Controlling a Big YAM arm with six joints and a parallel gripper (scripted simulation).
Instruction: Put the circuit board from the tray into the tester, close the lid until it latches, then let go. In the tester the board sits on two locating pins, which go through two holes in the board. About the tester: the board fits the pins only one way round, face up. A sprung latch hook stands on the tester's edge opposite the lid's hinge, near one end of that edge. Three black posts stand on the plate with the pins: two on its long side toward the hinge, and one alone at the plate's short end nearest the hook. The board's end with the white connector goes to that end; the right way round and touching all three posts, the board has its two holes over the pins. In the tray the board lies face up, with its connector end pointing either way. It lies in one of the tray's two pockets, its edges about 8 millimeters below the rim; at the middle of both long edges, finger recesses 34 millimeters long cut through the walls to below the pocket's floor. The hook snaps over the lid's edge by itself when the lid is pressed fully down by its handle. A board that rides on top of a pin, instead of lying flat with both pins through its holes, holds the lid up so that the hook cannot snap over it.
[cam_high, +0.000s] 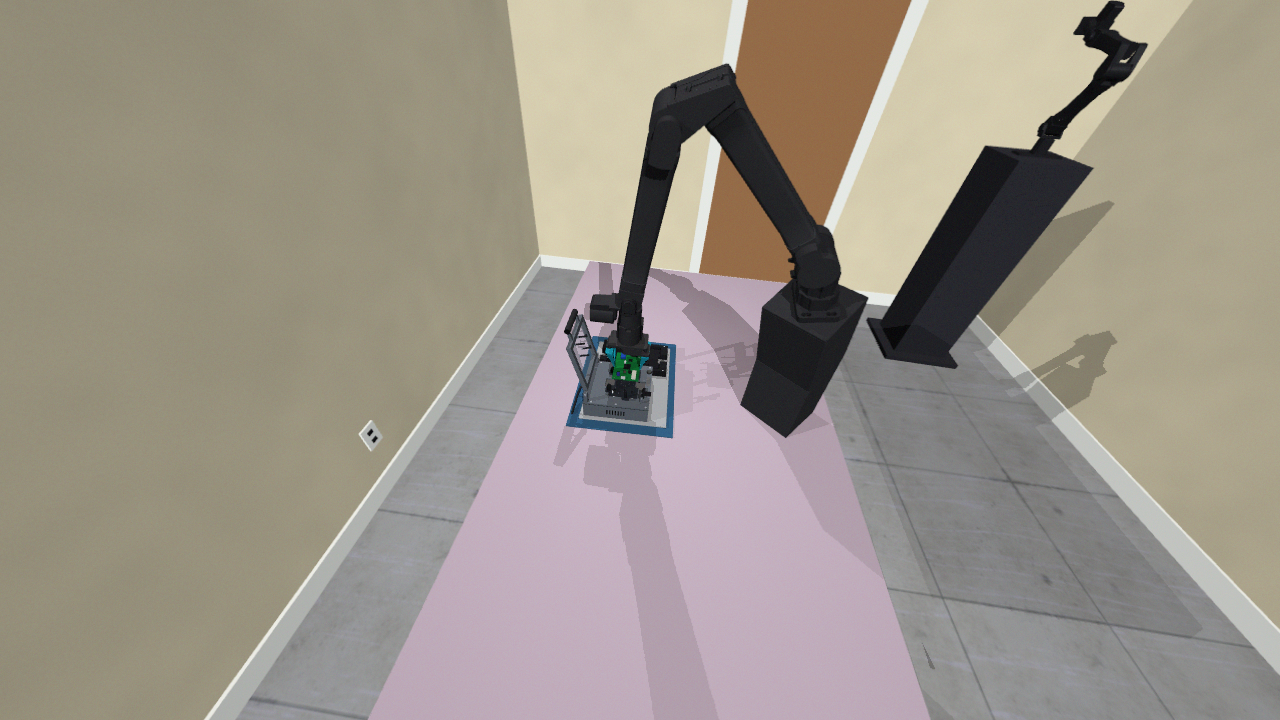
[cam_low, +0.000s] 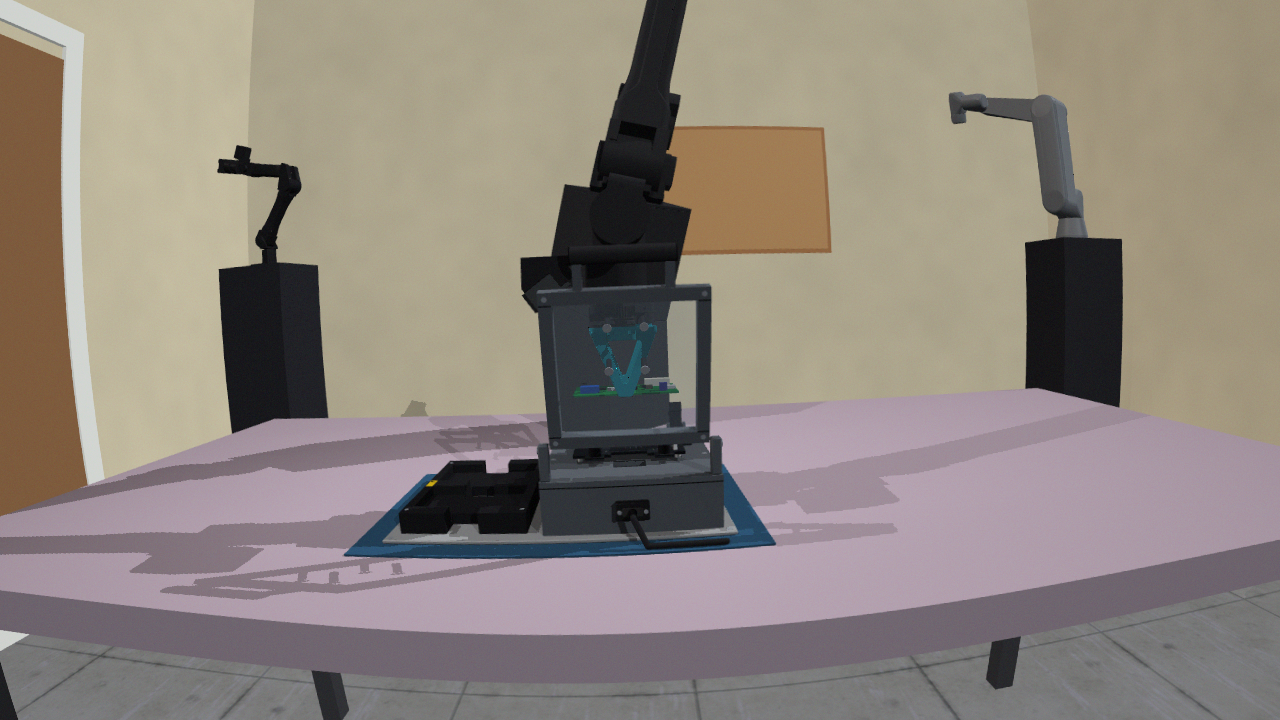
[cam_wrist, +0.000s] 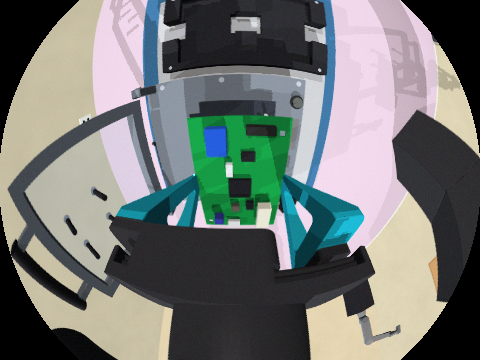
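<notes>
My gripper (cam_high: 626, 365) (cam_low: 624, 391) (cam_wrist: 240, 180), with teal fingers, is shut on the long edges of the green circuit board (cam_high: 619, 368) (cam_low: 581, 394) (cam_wrist: 215, 187). The board is face up, looks about level and hangs well above the grey tester (cam_high: 617, 410) (cam_low: 581, 505) (cam_wrist: 175, 112). Its white connector (cam_wrist: 263, 214) is at the end away from the tray. The tester's lid (cam_high: 580, 358) (cam_low: 704, 376) (cam_wrist: 144, 150) stands open, upright, with its black handle (cam_low: 623, 253) at the top. The board and gripper hide the pins in the wrist view; I cannot make out the posts.
The black tray (cam_low: 429, 519) (cam_wrist: 200, 55) lies beside the tester on the blue-edged mat (cam_high: 671, 429) (cam_low: 751, 528), with no board visible in it. The open lid stands close beside the gripper. A black cable (cam_low: 680, 542) leaves the tester's hinge side.
</notes>
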